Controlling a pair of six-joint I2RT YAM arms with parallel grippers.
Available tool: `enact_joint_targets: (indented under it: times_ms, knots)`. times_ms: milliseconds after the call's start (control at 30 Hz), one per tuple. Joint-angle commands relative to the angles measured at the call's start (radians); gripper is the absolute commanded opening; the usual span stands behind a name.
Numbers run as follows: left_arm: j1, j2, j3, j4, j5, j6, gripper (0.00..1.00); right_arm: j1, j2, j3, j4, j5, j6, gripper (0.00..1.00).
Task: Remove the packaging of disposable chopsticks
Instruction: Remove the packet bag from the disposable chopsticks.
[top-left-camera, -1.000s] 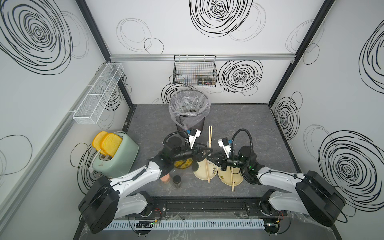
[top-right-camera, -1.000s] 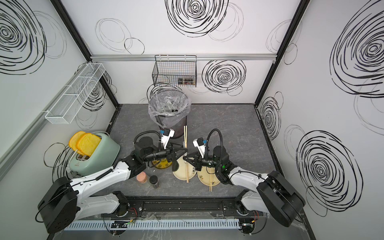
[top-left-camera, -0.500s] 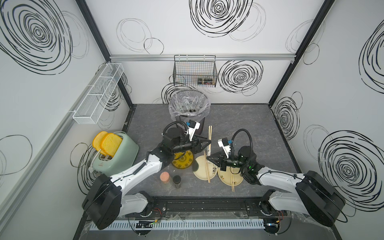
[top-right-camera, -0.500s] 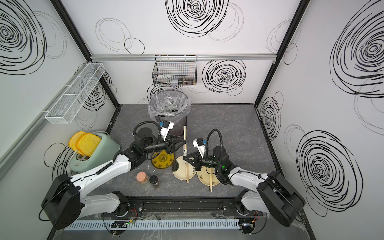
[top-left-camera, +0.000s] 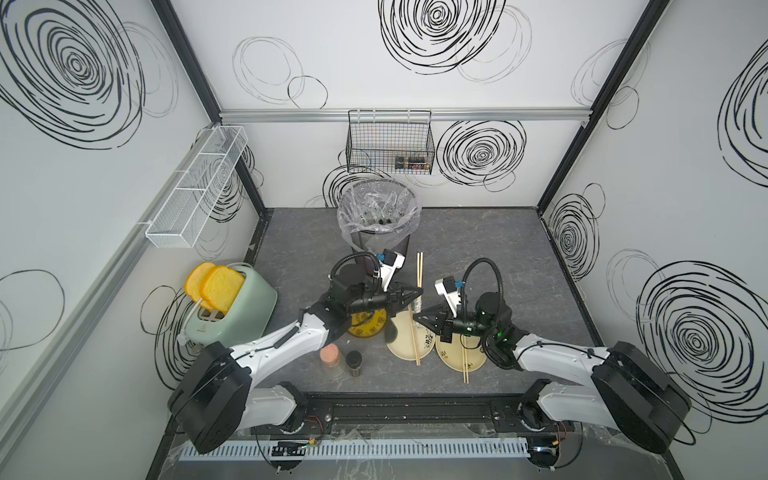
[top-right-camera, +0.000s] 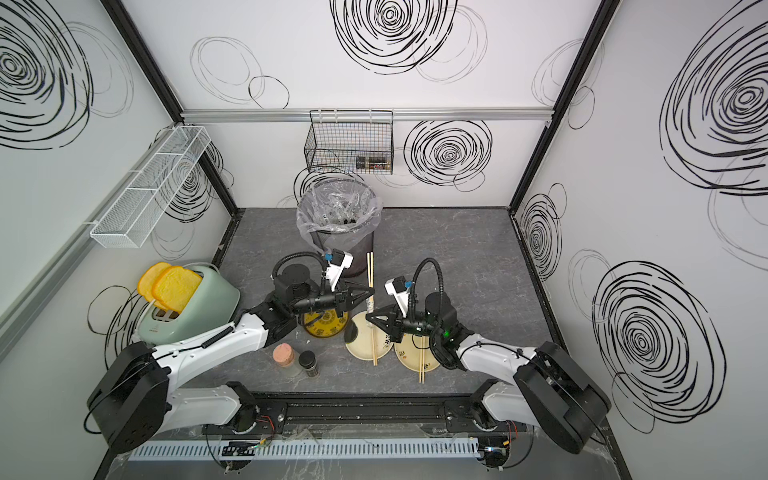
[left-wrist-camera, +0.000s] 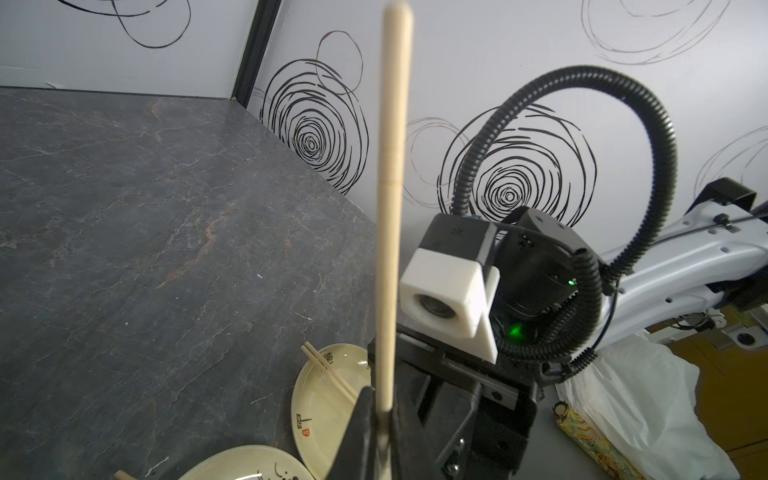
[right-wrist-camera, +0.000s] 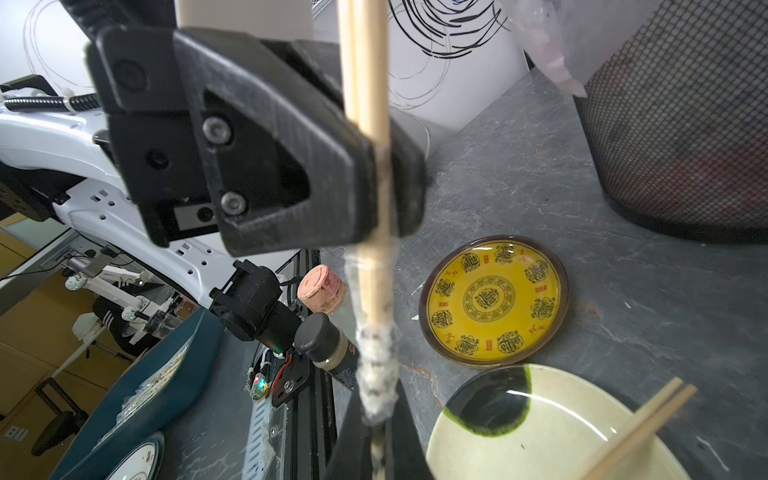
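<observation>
Above the table's middle, one pair of disposable chopsticks (top-left-camera: 419, 270) (top-right-camera: 369, 270) is held between both arms. My left gripper (top-left-camera: 422, 293) (left-wrist-camera: 384, 415) is shut on the bare wood (left-wrist-camera: 390, 208). Just below it, the clear packaging (top-left-camera: 417, 306) (right-wrist-camera: 376, 365) is bunched down along the sticks. My right gripper (top-left-camera: 415, 319) (right-wrist-camera: 378, 432) is shut on that crumpled sleeve end. In the right wrist view the left fingers (right-wrist-camera: 291, 166) clamp the sticks (right-wrist-camera: 365, 83) above the sleeve. Two other bare pairs (top-left-camera: 415, 340) (top-left-camera: 464, 357) lie on cream plates.
A lined mesh bin (top-left-camera: 378, 220) stands behind the grippers. Below them are a yellow plate (top-left-camera: 368, 328) and two cream plates (top-left-camera: 401, 347) (top-left-camera: 451, 359). Two small jars (top-left-camera: 330, 357) (top-left-camera: 354, 361) stand at the front, and a green toaster (top-left-camera: 228, 307) sits at the left.
My left gripper has closed on the bare chopsticks above the sleeve. The right gripper has stayed shut in place.
</observation>
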Motion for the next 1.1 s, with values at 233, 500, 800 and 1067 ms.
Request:
enact_joint_targets:
  times_ms: [233,500,800,1067]
  knots:
    - [-0.088,0.002,-0.12,0.099,-0.022,-0.081,0.18,0.003,-0.037,0.016,0.069,0.014,-0.009,0.0]
    - [-0.113,-0.003,-0.144,0.13,-0.041,-0.104,0.16,0.0,-0.036,0.016,0.069,0.015,-0.01,0.0]
    - [-0.032,-0.089,-0.006,-0.078,-0.07,0.016,0.58,0.012,-0.034,0.024,0.051,0.014,-0.028,0.0]
    - [0.046,-0.084,0.135,-0.189,-0.025,0.104,0.69,0.025,-0.024,0.034,0.041,0.01,-0.04,0.0]
